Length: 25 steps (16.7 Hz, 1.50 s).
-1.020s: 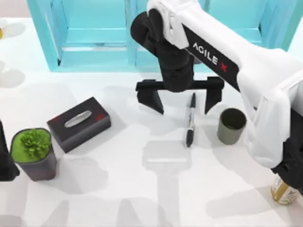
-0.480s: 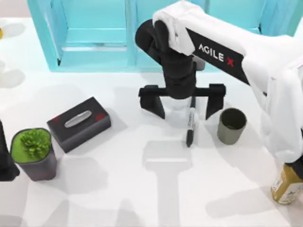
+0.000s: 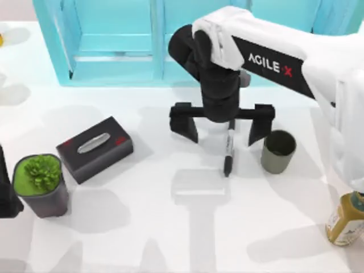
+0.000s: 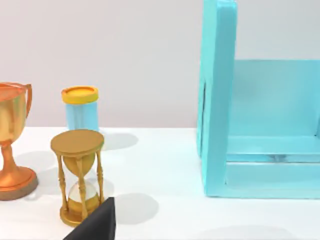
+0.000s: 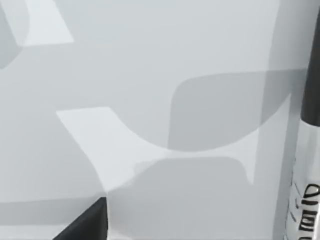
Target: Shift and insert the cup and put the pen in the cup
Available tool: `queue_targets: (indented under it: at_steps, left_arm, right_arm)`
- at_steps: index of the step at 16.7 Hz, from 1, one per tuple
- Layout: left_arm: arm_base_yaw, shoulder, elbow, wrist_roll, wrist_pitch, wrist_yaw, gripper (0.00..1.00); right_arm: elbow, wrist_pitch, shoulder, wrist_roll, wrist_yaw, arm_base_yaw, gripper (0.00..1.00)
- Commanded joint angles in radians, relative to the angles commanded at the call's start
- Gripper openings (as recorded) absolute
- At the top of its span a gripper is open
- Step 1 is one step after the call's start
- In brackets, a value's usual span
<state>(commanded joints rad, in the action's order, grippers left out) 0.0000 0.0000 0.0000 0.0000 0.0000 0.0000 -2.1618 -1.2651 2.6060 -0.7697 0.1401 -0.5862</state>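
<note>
- The right arm's tool [image 3: 222, 126] hangs over the middle of the white table [image 3: 170, 227], its two dark fingers [image 3: 185, 122] spread wide apart.
- The pen [image 3: 228, 149], a black marker with a white label band, lies flat on the table between those fingers, nearer the right one; its upper end is hidden under the tool's body.
- In the right wrist view the pen [image 5: 307, 150] runs along one edge, with printed lettering on its pale band.
- The cup [image 3: 278, 151], olive-grey and handleless, stands upright just right of the pen and beside the right finger.
- A black tissue box [image 3: 95, 149] and a potted green plant [image 3: 41, 185] sit at the table's left; a yellow bottle [image 3: 346, 219] stands at the right edge.
- A turquoise shelf [image 3: 114, 42] lines the back.
- The left arm [image 3: 7, 193] stays at the left edge; I cannot tell its tool's state.
- The left wrist view shows an hourglass [image 4: 77, 175], a trophy [image 4: 12, 145] and a yellow-lidded jar [image 4: 80, 107].
</note>
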Motion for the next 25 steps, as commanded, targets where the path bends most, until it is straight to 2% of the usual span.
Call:
queue_targets:
  at_steps: [7, 20, 25]
  left_arm:
    - [0.000, 0.000, 0.000, 0.000, 0.000, 0.000, 1.00]
    - [0.000, 0.000, 0.000, 0.000, 0.000, 0.000, 1.00]
    - [0.000, 0.000, 0.000, 0.000, 0.000, 0.000, 1.00]
  right_arm:
    - [0.018, 0.012, -0.006, 0.000, 0.000, 0.000, 1.00]
    - [0.018, 0.012, -0.006, 0.000, 0.000, 0.000, 0.02]
    - [0.018, 0.012, -0.006, 0.000, 0.000, 0.000, 0.00]
